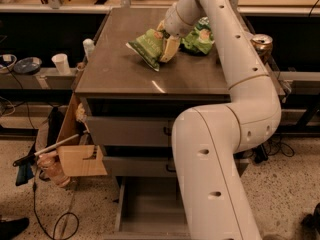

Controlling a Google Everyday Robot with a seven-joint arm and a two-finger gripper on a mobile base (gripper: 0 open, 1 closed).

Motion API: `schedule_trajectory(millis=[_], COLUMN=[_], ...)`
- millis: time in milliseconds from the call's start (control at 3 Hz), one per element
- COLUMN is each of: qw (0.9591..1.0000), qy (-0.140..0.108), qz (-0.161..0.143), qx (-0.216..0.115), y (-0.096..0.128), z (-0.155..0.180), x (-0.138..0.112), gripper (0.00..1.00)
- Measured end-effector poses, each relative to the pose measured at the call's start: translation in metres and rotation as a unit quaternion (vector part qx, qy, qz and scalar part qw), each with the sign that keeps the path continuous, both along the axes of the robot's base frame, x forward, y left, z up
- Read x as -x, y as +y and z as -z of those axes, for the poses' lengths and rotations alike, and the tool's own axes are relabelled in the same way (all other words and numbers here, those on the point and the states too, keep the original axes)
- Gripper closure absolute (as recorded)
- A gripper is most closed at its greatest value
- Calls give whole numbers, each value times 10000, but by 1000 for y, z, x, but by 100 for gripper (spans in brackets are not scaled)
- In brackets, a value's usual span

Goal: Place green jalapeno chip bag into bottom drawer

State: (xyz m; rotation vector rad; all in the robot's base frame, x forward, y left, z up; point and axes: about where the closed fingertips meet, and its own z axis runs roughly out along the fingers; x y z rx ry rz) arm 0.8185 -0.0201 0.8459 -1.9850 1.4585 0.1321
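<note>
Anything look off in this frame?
Nothing spilled or damaged. The green jalapeno chip bag lies tilted on the tabletop, its right end raised at the gripper. The bottom drawer stands open, which suits the task. One oddity: a cardboard box with open flaps crowds the cabinet's left side.
</note>
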Motion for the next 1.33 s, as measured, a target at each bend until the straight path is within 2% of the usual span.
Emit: schedule_trajectory(millis=[333,667,1000,1333], qw=[10000,9985,9900,9768], qy=[0,14,-150,-467], qz=[0,-534,-1385,-2024], qx=[0,-102,-224,-529], y=[0,7,9,7], z=[-6,-17,-30,-48], x=[0,24,52,71], gripper=[100,100,100,100])
